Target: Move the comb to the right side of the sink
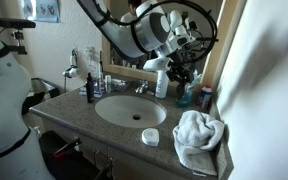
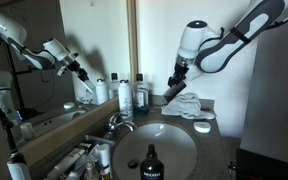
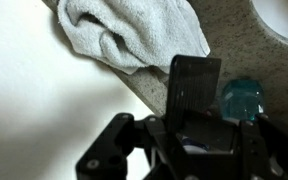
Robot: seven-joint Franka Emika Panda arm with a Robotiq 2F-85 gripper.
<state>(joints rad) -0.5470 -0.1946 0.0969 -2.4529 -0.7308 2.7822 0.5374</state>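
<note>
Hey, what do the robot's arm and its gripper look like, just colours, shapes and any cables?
The white rounded robot arm has smooth, tube-like segments with dark grey bands at the joints. Thin black cables loop around its wrist end. The black Robotiq gripper is matt and angular, with jointed link-style fingers. No markings are readable.
</note>
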